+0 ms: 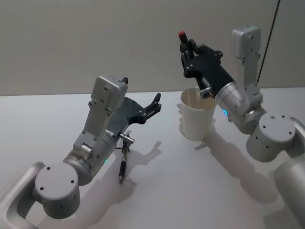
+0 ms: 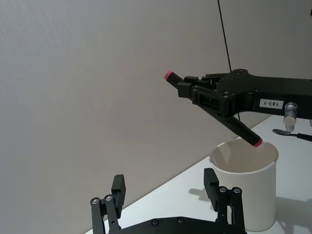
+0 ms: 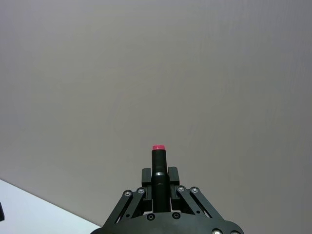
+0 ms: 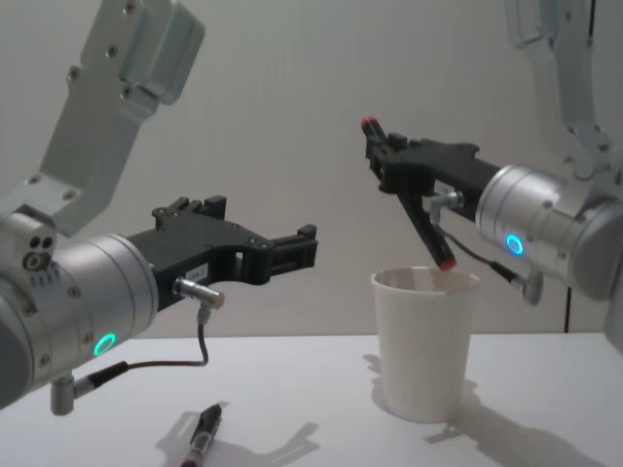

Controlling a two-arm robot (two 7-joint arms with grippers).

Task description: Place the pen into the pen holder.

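Pen (image 4: 429,233) in right tool (image 4: 385,156), tilted above pen holder (image 4: 423,341)

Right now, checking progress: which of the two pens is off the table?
The red-tipped pen, clamped in the right tool, its lower end over the pen holder. The other pen lies on the table near the left tool.

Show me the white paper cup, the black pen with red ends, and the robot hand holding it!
White paper cup (image 4: 423,360): chest view, front of its wall.
Black pen with red ends (image 4: 425,226): chest view, shaft above the cup.
Right gripper (image 4: 385,158): chest view, between the fingertips shut on the pen.
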